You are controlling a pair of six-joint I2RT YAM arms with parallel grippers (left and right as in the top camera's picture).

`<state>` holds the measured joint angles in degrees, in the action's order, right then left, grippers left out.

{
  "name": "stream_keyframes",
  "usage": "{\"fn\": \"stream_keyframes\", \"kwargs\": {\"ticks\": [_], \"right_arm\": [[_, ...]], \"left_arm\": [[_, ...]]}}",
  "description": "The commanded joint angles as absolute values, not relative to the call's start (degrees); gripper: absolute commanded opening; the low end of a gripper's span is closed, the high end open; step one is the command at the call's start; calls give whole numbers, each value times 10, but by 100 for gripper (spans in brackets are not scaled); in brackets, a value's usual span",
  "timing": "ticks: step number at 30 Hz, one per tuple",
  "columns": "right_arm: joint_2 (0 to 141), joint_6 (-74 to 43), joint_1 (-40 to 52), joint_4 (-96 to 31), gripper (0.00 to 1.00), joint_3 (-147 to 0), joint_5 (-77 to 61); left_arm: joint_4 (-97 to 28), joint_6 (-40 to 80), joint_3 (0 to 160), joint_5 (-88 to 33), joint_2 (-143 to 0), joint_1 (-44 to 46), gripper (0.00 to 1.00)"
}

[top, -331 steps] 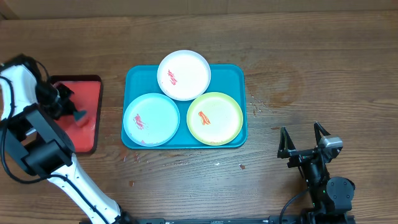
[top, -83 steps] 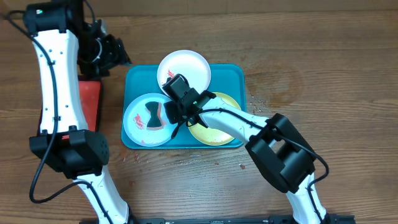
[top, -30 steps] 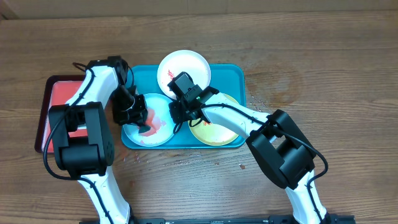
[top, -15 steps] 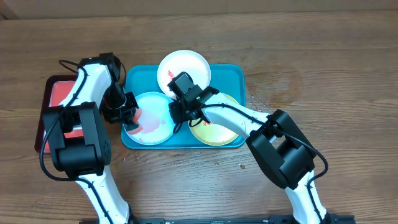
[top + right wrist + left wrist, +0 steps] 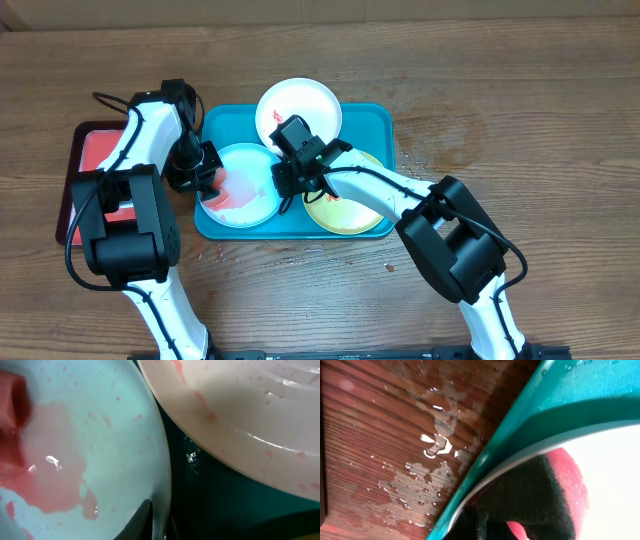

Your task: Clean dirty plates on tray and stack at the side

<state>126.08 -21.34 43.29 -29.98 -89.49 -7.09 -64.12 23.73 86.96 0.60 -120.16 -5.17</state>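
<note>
- Three plates are sitting on the tray (image 5: 375, 115), none stacked at the side yet: white plate (image 5: 300, 108) at the back, green plate (image 5: 350, 212) front right and mostly under my right arm, blue plate (image 5: 248, 185) front left.
- I'm working the blue plate. The left gripper (image 5: 205, 168) is clamping fully closed on the sponge (image 5: 530, 495), which is pressing on the plate just inside its left rim.
- The right gripper (image 5: 283, 183) is nearly closed, pinching the blue plate's right rim to steady it.
- Over the last second the sponge has been sweeping from the plate's left-middle out to the left rim. The sharp red streaks are turning into a pale pink wash across the left and front of the plate.
- My read is that the stain is loosening but not coming off yet. I'm expecting more passes before this one counts as clean.
- The white plate is showing a pink streak near my right gripper, so it's waiting its turn. The green plate is too covered to judge.
- Water is lying on the table (image 5: 380, 460) just outside the tray's left rim. The red tray (image 5: 95, 150) is sitting further left.
</note>
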Motion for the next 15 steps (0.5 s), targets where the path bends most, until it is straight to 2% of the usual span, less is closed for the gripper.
{"fn": "stream_keyframes", "kwargs": {"ticks": [1,4,7,12,15], "right_arm": [[1273,-212,440,-301,13,-903,-65],[1273,-212,443,-301,13,-903,-65],[1273,-212,447,-300,12,-903,-65],[1273,-212,447,-297,10,-903,-65],[1273,-212,447,-298,9,-903,-65]], "left_arm": [[-619,262,881,58,-1206,-55,4],[-601,256,881,6,-1206,-54,4],[-580,220,877,-109,-1206,-44,4],[-581,215,872,-137,-1206,-18,4],[-581,171,872,-172,-1206,9,4]]}}
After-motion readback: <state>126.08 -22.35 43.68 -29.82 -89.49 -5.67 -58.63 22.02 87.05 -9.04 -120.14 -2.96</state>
